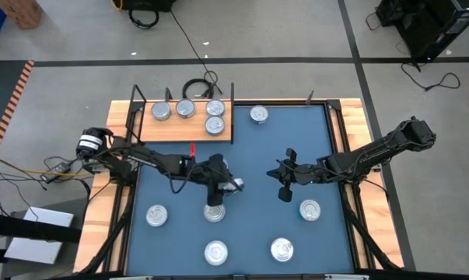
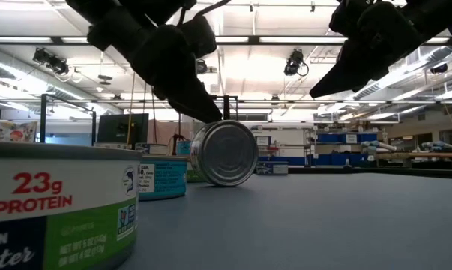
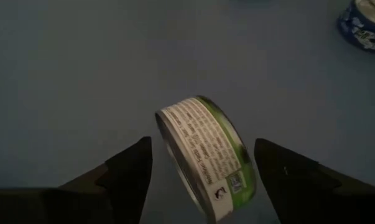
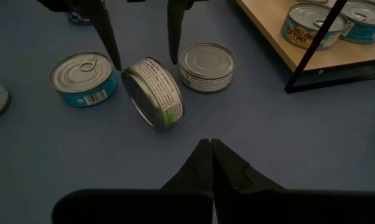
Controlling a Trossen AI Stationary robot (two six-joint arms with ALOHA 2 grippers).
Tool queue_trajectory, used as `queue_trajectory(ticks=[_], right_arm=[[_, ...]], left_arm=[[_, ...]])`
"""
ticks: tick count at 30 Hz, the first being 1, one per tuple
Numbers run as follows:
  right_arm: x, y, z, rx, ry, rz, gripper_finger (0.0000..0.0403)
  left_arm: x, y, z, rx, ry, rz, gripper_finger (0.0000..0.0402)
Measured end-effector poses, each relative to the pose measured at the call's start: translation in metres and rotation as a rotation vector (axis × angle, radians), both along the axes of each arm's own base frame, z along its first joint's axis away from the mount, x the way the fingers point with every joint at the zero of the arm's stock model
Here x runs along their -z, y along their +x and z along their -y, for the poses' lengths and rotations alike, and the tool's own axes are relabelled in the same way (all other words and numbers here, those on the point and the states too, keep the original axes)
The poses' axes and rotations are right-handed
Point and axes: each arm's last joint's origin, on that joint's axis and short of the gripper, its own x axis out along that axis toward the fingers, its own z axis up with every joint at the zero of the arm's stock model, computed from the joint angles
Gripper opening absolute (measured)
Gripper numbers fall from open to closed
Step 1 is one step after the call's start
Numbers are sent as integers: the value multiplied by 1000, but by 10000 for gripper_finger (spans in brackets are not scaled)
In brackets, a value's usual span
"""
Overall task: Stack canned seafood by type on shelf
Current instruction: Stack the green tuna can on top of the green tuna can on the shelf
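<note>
Closest to the low camera, a green-labelled tin (image 2: 57,206) is standing upright on the blue mat (image 2: 323,225), its label reading "23g PROTEIN". Behind it a blue-labelled tin (image 2: 162,177) is sitting flat, and beyond that a tipped tin (image 2: 224,153) is resting on its edge, its round silver face turned toward the low camera.

Above that tipped tin the left gripper (image 1: 215,198) is hanging with its fingers spread wide, one on each side of the can and not pinching it; in the left wrist view the tin (image 3: 207,155) is lying tilted between the two dark fingers (image 3: 128,171) with mat showing on both sides. From the right wrist view the same tin (image 4: 155,92) is leaning on its rim between a blue-labelled can (image 4: 83,78) and a flat silver-lidded can (image 4: 207,65), just beside each.

The right gripper (image 1: 285,190) is hovering over the middle of the mat, well apart from the cans, its fingers pressed together with nothing between them.

On the shelf (image 1: 152,132) at the far left corner of the table, four tins are sitting: three in a row (image 1: 186,109) and a fourth (image 1: 215,125) just in front of the rightmost one. One more tin (image 1: 258,115) is standing on the mat beside the shelf. Further tins are lying scattered on the near half of the mat: one (image 1: 156,215) to the left, two (image 1: 215,251) near the front edge, and one (image 1: 309,209) near the right gripper
</note>
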Motion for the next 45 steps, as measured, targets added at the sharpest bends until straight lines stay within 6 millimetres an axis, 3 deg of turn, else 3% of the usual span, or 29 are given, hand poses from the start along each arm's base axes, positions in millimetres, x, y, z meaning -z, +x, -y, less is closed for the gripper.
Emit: queue_trajectory(ticks=[9, 21, 31, 45], right_arm=[[0, 0, 0, 8, 13, 3, 1], [0, 0, 0, 8, 13, 3, 1], [0, 0, 0, 8, 13, 3, 1], [0, 0, 0, 7, 17, 4, 2]], left_arm=[[0, -1, 4, -116, -22, 11, 285], [0, -1, 5, -101, -29, 12, 285], [-12, 3, 10, -190, -101, -36, 285], [16, 13, 17, -202, -76, -81, 285]])
